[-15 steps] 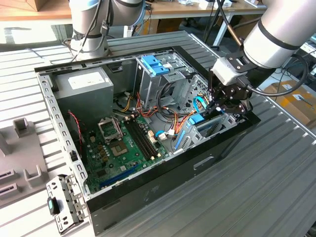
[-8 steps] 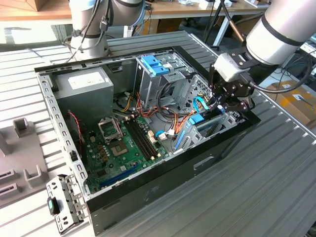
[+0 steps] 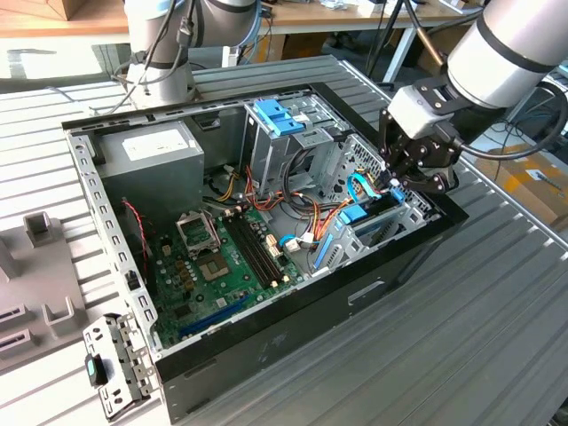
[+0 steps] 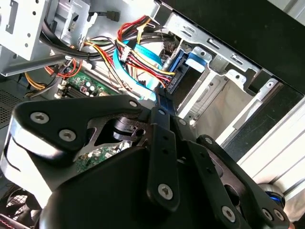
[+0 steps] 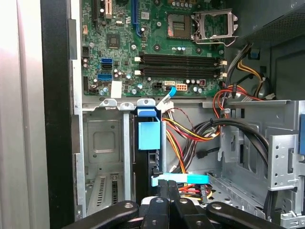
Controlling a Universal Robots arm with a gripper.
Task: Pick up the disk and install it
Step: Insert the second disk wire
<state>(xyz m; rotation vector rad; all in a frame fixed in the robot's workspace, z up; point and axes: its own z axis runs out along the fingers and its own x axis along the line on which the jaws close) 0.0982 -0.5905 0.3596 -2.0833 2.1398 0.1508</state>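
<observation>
The disk (image 5: 147, 143), a dark body with a bright blue rail, sits edge-up in the metal drive bay (image 5: 102, 143) at the front corner of the open computer case (image 3: 266, 346). In the exterior view the disk (image 3: 366, 222) lies in the bay at that view's right, just under my gripper (image 3: 397, 185). In both wrist views the black fingers (image 5: 162, 207) are pressed together, their tips at the disk's near end. My gripper (image 4: 159, 109) is shut and points toward the disk's blue rail (image 4: 193, 59). I cannot tell whether it pinches the disk's edge.
Red, yellow and black wire bundles (image 5: 195, 131) and a pale blue flat cable (image 5: 183, 179) crowd the space beside the bay. The green motherboard (image 3: 222, 257), grey power supply (image 3: 146, 151) and upper drive cage (image 3: 288, 133) fill the case. A loose metal bracket (image 3: 111, 368) lies on the slatted table.
</observation>
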